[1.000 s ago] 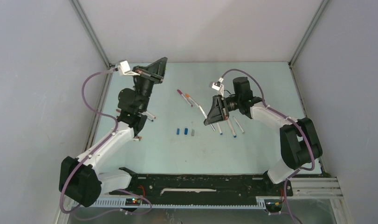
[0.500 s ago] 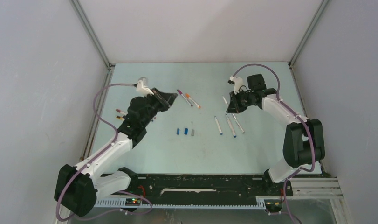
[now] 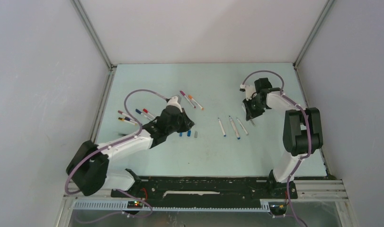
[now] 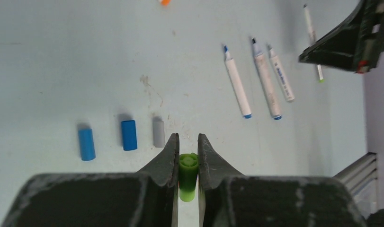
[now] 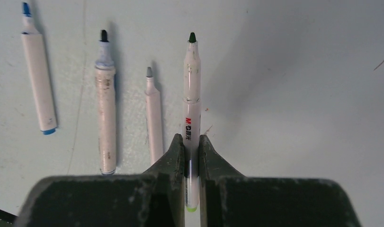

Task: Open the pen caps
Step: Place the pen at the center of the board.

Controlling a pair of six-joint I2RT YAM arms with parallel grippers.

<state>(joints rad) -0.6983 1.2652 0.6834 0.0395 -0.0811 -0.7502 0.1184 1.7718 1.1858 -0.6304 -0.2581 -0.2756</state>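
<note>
Your table (image 3: 204,156) is boxed in by grey walls on three sides, with a metal rail (image 3: 101,109) along its left edge and the black base bar (image 3: 204,187) across the near edge. The widest bare stretches are the strip along the back wall and the band between the pens and the base bar. Your left gripper (image 4: 187,139) is pinched narrow on a green cap (image 4: 188,163), low over the middle of the table, just beside the grey cap (image 4: 158,132) that ends a short row with two blue caps (image 4: 129,135). Between that gripper and the left rail lie several capped pens (image 3: 133,115), close to the edge. A magenta and an orange pen (image 3: 191,100) lie just behind the gripper. Your right gripper (image 5: 191,138) is closed tight on the white barrel of the green pen (image 5: 192,80), whose bare dark-green tip points away from the fingers. It sits near the right side of the table, with a bare strip between it and the right wall. Three uncapped pens (image 5: 106,104) lie side by side just beside the held one, roughly parallel to it. You cannot tell whether the held pen touches the table.
</note>
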